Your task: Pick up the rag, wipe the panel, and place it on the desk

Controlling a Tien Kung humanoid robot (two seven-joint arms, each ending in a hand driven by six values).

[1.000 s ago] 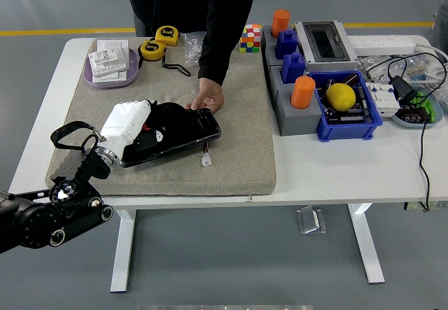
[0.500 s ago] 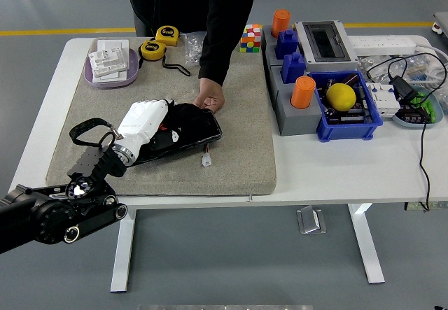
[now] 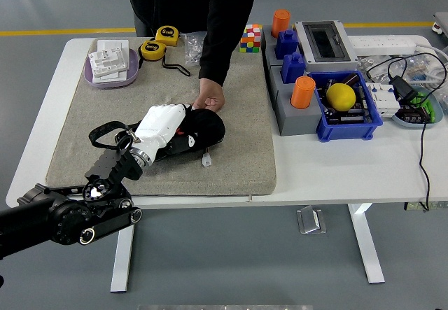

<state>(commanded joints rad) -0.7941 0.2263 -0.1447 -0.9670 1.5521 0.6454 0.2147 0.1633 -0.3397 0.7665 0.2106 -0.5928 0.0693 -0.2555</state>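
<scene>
One second of travel moved the left hand point(image 3: 162, 124) from the panel's left end toward frame centre, dragging the black rag point(image 3: 199, 124) with it across the panel point(image 3: 183, 144). Desk point(image 3: 336, 163) and grey mat point(image 3: 238, 159) were unchanged. The panel sat mid-frame on the mat, now mostly hidden under hand and rag; only its lower edge showed. The rag was bunched at the panel's right end, just under the person's hand point(image 3: 209, 99), which pressed on the panel's far edge to steady it. The left hand lay palm-down on the rag, fingers curled over it, holding it flat. Judgement: wipe stroke was about at its end; release on the desk was not yet done. Right arm was out of view.
</scene>
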